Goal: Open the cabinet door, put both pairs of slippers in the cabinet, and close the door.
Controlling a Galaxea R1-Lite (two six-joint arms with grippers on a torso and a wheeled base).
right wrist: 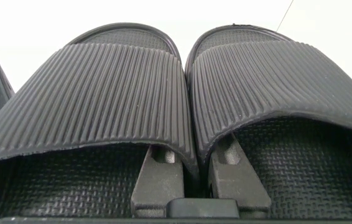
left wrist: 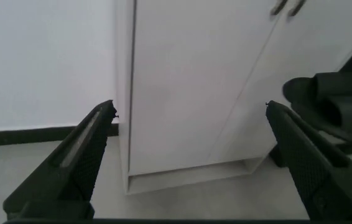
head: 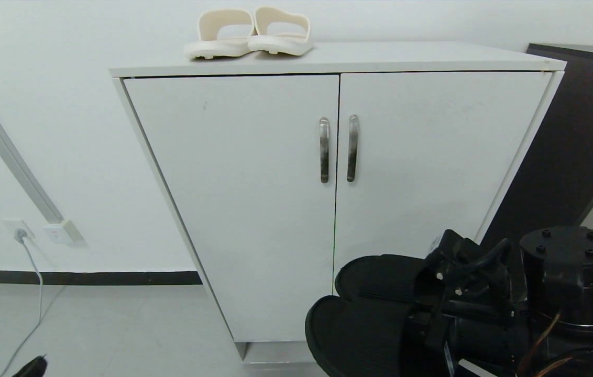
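White wall [head: 40, 78] behind, the cabinet [head: 233, 209] stands shut with cream slippers [head: 249, 34] on top, the right end effector [head: 448, 298] clamping the black slippers [head: 375, 309] together, so the wide-spread left end effector [left wrist: 191, 168] is free, presumably for a handle [head: 324, 150].

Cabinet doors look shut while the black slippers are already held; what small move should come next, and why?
Probably the left hand should rise toward the left door's handle to pull it open. The cabinet is shut, the right hand is clamped on the black slippers, and the left hand hangs low, open and empty.
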